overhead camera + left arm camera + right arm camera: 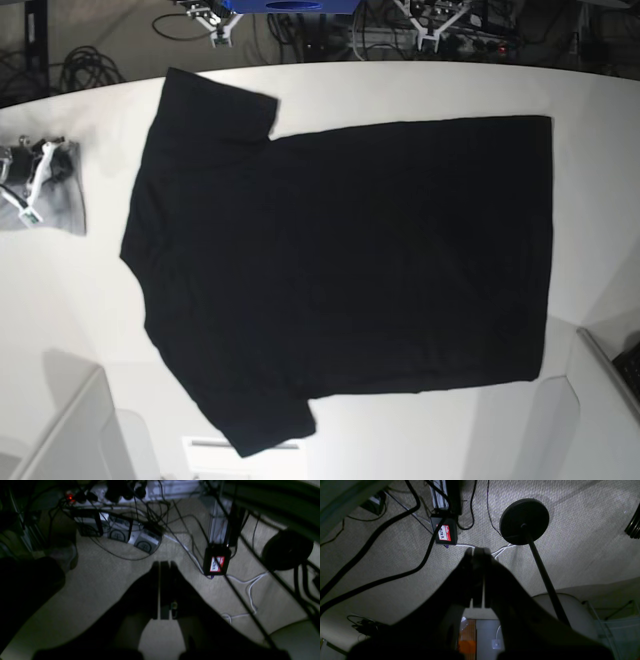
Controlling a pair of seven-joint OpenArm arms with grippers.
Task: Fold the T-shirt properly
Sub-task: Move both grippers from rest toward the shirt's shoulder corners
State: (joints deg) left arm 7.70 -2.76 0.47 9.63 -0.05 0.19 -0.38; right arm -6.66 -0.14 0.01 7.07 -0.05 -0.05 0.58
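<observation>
Base view: T-shirt (340, 270) flat, unfolded on table (90, 320) | both grippers, left (165, 566) and right (478, 552), pressed together, empty, away from it | soft, light, limp: you should pinch sleeve or hem corners.

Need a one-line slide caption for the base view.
Black T-shirt spread flat and unfolded on the white table, small shiny panel at the edge.
</observation>
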